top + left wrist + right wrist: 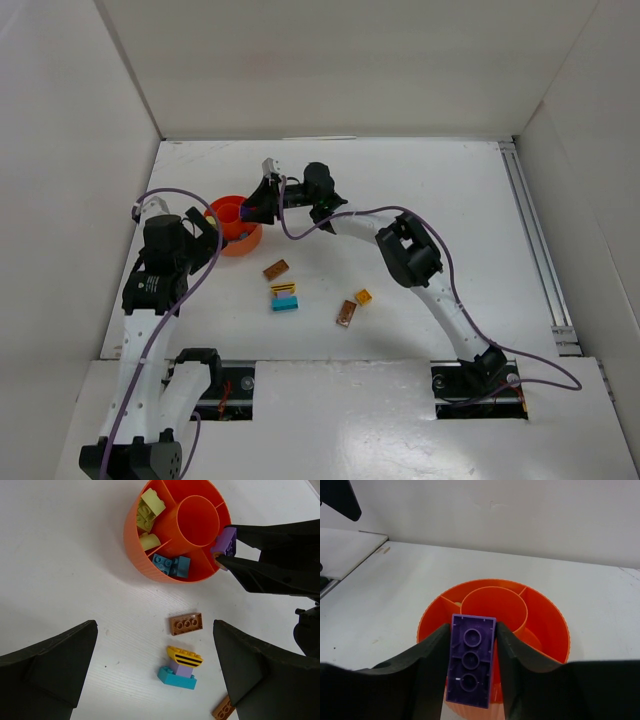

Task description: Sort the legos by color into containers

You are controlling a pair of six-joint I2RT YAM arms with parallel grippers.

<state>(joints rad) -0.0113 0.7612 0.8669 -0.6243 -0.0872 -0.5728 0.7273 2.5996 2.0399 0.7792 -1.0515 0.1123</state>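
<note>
1. Right claw (471,680) pinches a purple brick (471,655) above the right rim of the orange bowl (552,625)
2. Left claw (190,218) spread wide, just left of the bowl
3. Other bricks (284,296) lie nearer, on the tabletop (450,200)

In the left wrist view the top edge crops the orange bowl (136,540) and the bottom edge crops a brown brick (223,711). In the right wrist view the purple brick (471,666) and the right tool (472,635) hide the bowl's near compartments.
</note>
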